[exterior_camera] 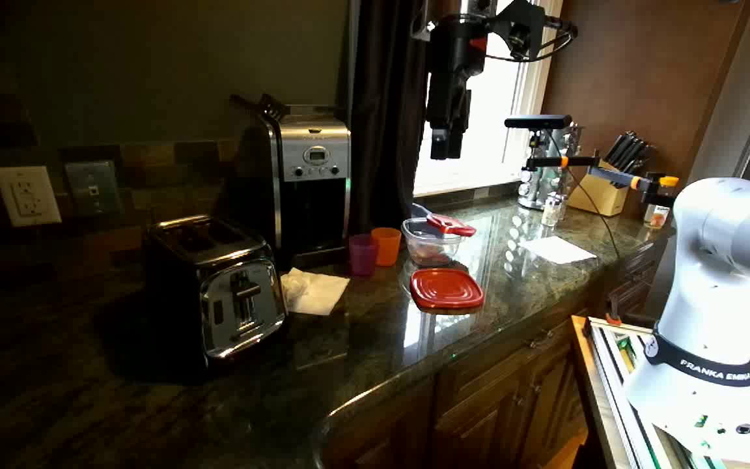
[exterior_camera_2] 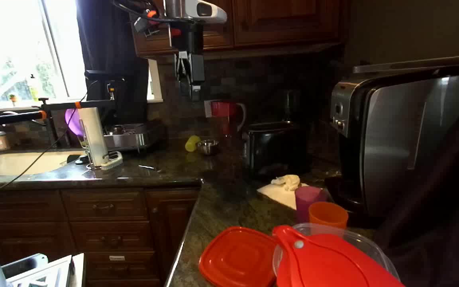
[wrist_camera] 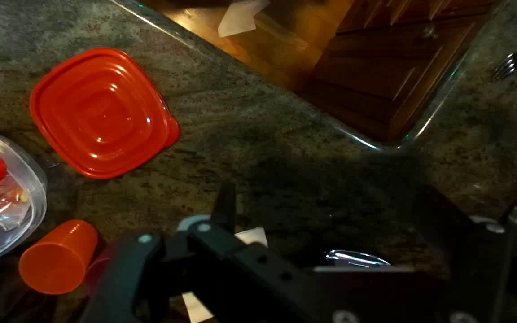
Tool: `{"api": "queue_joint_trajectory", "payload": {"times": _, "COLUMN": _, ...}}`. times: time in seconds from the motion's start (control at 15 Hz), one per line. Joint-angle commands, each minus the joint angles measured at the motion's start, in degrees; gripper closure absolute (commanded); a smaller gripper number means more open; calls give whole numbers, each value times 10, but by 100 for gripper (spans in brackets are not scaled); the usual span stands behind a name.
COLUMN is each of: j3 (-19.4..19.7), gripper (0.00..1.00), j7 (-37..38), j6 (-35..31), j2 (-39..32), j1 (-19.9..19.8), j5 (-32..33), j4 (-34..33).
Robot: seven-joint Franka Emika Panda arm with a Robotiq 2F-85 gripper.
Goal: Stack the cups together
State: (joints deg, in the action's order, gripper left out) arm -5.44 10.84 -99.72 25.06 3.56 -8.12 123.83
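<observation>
The orange cup [exterior_camera: 386, 247] and a purple cup [exterior_camera: 363, 255] stand upright side by side on the counter, close together and not nested. Both also show in an exterior view, the orange cup [exterior_camera_2: 328, 215] in front of the purple cup [exterior_camera_2: 307, 202]. In the wrist view the orange cup [wrist_camera: 59, 258] is at lower left; the purple one looks dark red [wrist_camera: 99, 271] and is mostly hidden behind a gripper finger. My gripper [wrist_camera: 330, 204] is open and empty, high above the counter in both exterior views [exterior_camera: 448, 146] [exterior_camera_2: 192, 92], apart from the cups.
A clear container [exterior_camera: 430, 242] with a red-handled utensil [exterior_camera: 451, 225] and a flat red lid [exterior_camera: 446, 288] lie near the cups. The coffee maker [exterior_camera: 313, 176], toaster [exterior_camera: 219, 280] and a paper napkin [exterior_camera: 319, 293] are close by. A yellow cup [exterior_camera_2: 192, 143] lies farther off.
</observation>
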Motion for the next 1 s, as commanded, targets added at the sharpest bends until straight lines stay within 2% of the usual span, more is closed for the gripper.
{"api": "queue_joint_trajectory", "payload": {"times": 0.0, "j3": -1, "gripper": 0, "j7": -1, "j6": 1, "j2": 0, "j1": -2, "j5": 0, "j4": -1}}
{"api": "queue_joint_trajectory", "payload": {"times": 0.53, "j3": -1, "gripper": 0, "j7": -1, "j6": 1, "j2": 0, "j1": -2, "j5": 0, "j4": -1}}
{"api": "queue_joint_trajectory", "payload": {"times": 0.73, "j3": 7, "gripper": 0, "j7": 33, "j6": -68, "j2": -18, "j1": -28, "j5": 13, "j4": -8}}
{"api": "queue_joint_trajectory", "payload": {"times": 0.93, "j3": 23, "gripper": 0, "j7": 57, "j6": -179, "j2": -61, "j1": -66, "j5": 46, "j4": -9}}
